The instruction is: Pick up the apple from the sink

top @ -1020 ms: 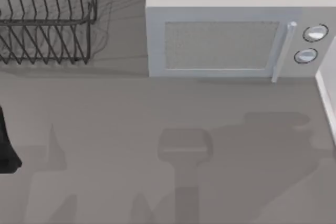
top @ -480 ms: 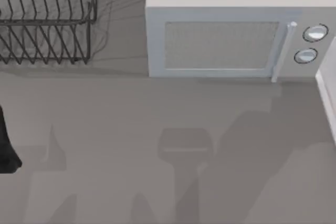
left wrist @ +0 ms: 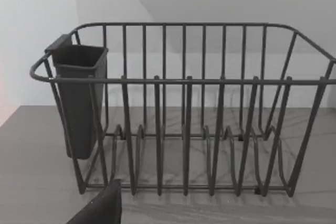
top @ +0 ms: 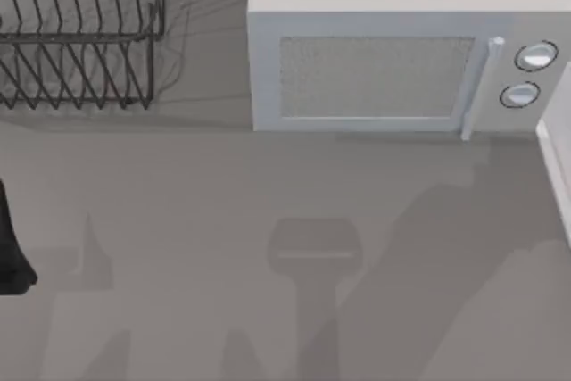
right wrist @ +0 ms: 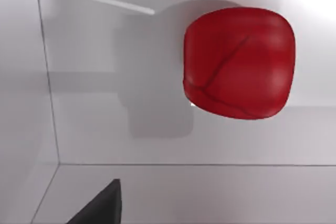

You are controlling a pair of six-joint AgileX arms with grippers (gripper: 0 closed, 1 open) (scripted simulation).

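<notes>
The apple (right wrist: 239,61), glossy bright red and slightly blocky, rests on the white floor of the sink (right wrist: 105,40) in the right wrist view. It casts a soft shadow to one side. A dark part of my right gripper (right wrist: 100,205) shows at the frame's edge, apart from the apple and above the basin. My left arm (top: 9,252) sits parked at the top view's left edge. A dark part of my left gripper (left wrist: 100,208) faces the dish rack.
A white microwave (top: 384,69) with two knobs stands at the back of the grey counter. A dark wire dish rack (top: 80,33) with a cutlery cup (left wrist: 79,98) stands at the back left. A white edge (top: 558,176) runs along the right side.
The arm's shadow on the right half of the counter has shifted toward the front right and changed shape. The left arm, rack and microwave have not moved.
</notes>
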